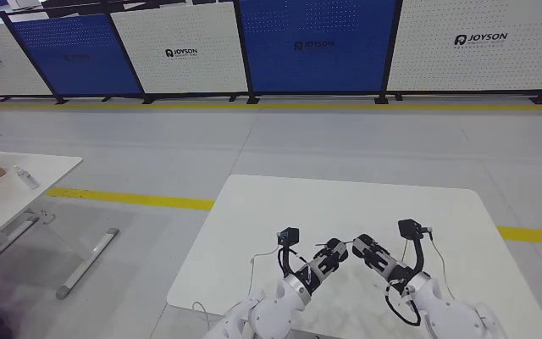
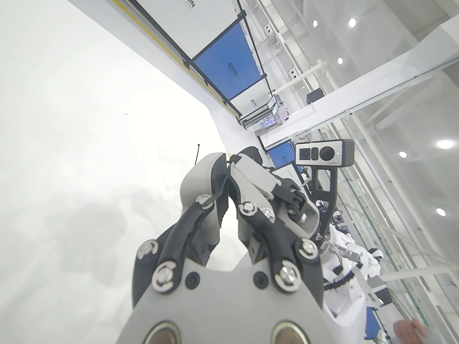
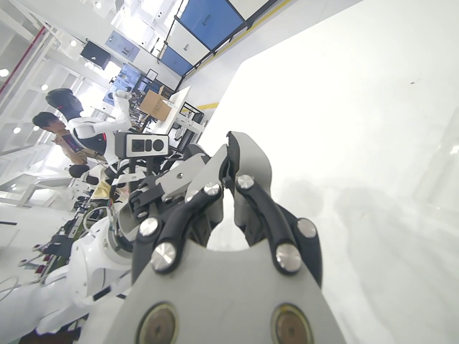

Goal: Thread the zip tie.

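L gripper [image 1: 338, 249] and R gripper [image 1: 365, 245] meet tip to tip above the near part of the white table [image 1: 339, 199], approx. mid-width, with both arms coming in from the near edge. In the top view the tips are touching or just about; can't tell which.

L wrist view: L gripper [image 2: 228, 162] is pinched tight, fingers [image 2: 200, 180] pressed together w/ no gap at the tips. The black zip tie [image 2: 197, 153] is clamped between them. Its thin end sticks out past the finger on the table side, and the strap runs back between the pads. The tie is held up off the table [image 2: 71, 109], not lying on it. R arm's gripper sits right behind the L tips, v. close.

R wrist view: R gripper [image 3: 228, 144] is also closed down narrow, fingers [image 3: 251, 159] together. A short black bit of the tie [image 3: 226, 180] is nipped between them, further back from the tips. Head or strap, can't tell. Table [image 3: 340, 91] lies beyond.

So the tie spans the two grippers, each holding a part. Whether the end is through the head is hidden by the fingers.

Bkgd: blue and white pegboard panels [image 1: 318, 47] along the far side, yellow floor line [image 1: 127, 199], and a second table [image 1: 34, 174] off to the L.
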